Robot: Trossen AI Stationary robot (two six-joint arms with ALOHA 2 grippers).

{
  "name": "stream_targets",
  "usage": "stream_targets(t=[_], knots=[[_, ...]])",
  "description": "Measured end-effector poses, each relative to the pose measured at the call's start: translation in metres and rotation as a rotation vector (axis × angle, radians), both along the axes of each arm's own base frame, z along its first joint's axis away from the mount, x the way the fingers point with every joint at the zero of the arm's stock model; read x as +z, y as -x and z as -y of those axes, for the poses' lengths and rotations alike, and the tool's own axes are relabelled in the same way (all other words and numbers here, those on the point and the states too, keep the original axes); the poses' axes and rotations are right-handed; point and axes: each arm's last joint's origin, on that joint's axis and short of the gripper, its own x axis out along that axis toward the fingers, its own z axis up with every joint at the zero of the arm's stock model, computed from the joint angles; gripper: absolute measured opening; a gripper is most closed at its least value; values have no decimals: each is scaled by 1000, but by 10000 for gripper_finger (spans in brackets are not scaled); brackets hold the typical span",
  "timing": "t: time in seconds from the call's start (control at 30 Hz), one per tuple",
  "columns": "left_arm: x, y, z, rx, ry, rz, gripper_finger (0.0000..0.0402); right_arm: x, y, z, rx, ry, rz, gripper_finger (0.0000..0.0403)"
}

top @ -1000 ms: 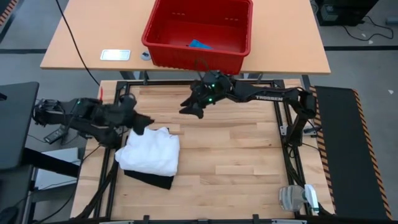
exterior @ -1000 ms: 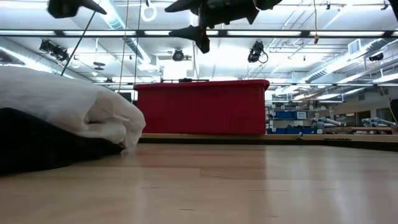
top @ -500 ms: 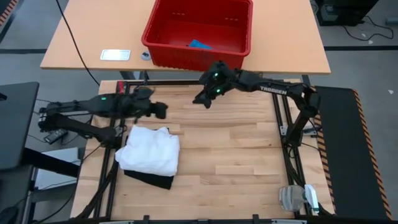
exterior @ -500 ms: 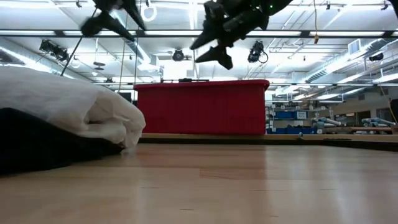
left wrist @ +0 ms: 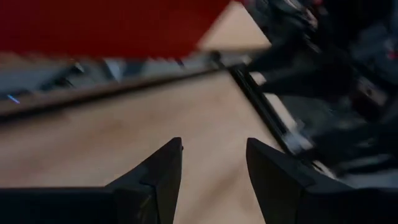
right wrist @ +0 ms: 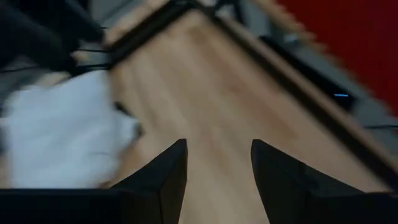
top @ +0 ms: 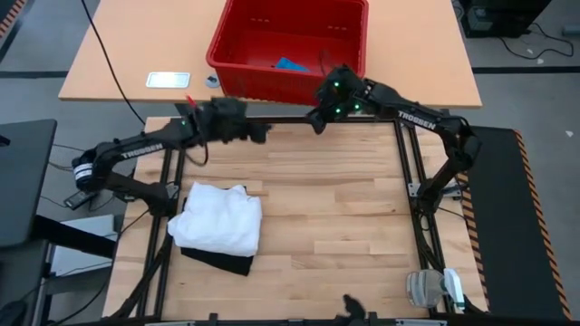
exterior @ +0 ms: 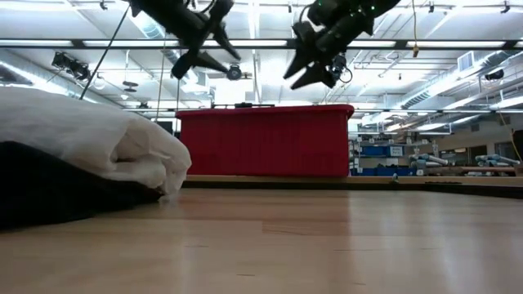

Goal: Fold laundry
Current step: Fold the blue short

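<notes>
A folded white T-shirt lies on a black garment at the table's left; in the low view the shirt rests on the black one. A small bright blue piece lies in the red basket beyond the far edge. My left gripper hangs open and empty above the far edge, left of centre, also seen in its wrist view. My right gripper is open and empty just right of it, close to the basket's near wall, with the shirt farther off.
The basket stands on a separate tan table with a white flat device and a small round object. A black frame rail borders the work table. A grey-white tool sits at the near right corner.
My left gripper has swung from beside the folded pile toward the far edge and the table's right, ending near the basket. My right gripper has gone toward the far edge and right, nearer the basket, and tipped downward. The folded pile has stayed put.
</notes>
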Motion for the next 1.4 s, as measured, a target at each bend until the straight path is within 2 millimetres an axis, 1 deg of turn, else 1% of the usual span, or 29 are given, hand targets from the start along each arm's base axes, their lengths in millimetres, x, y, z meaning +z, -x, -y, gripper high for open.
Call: stream_targets(t=[0.07, 0.13, 0.2, 0.3, 0.37, 0.43, 0.53, 0.6, 0.67, 0.7, 0.77, 0.8, 0.93, 1.07, 1.17, 1.27, 1.4], knots=[[1, 10, -19, 39, -61, -21, 180, 0, 8, 11, -51, 37, -24, 183], [3, 20, -41, 57, -126, -17, 180, 1, 15, 22, -89, 52, -11, 183], [4, 28, -66, 49, -165, 29, 180, 3, 22, 33, -123, 64, 8, 183], [-2, 39, -107, 38, -178, 131, 180, 7, 33, 49, -180, 78, 36, 183], [-5, 45, -131, 46, -191, 170, 180, 13, 41, 59, -224, 86, 61, 183], [-6, 50, -153, 59, -219, 172, 180, 21, 47, 68, -271, 105, 116, 183], [5, 51, -180, 54, -337, 156, 180, 26, 57, 81, -360, 88, 195, 183], [18, 51, -192, 43, -430, 158, 180, 29, 64, 90, -410, 86, 230, 183], [32, 46, -200, 30, -536, 154, 180, 29, 72, 97, -481, 97, 224, 182], [36, 44, -204, 25, -568, 146, 180, 26, 76, 99, -510, 93, 209, 182], [36, 38, -214, 18, -582, 120, 180, 21, 82, 103, -533, 63, 181, 182], [32, 35, -219, 16, -565, 105, 180, 20, 85, 104, -527, 45, 177, 182], [3, 23, -234, -4, -497, 43, 180, 14, 93, 104, -521, 2, 119, 182], [-21, 18, -243, -4, -386, 10, 180, 7, 100, 103, -516, -47, 48, 182], [-24, 16, -242, -16, -322, 17, 180, 6, 101, 100, -490, -84, 39, 182], [-27, 6, -233, -52, -298, -14, 180, 8, 99, 101, -455, -78, 79, 182], [-35, -12, -211, -137, -222, -84, 180, 18, 89, 108, -429, 57, 181, 182]])
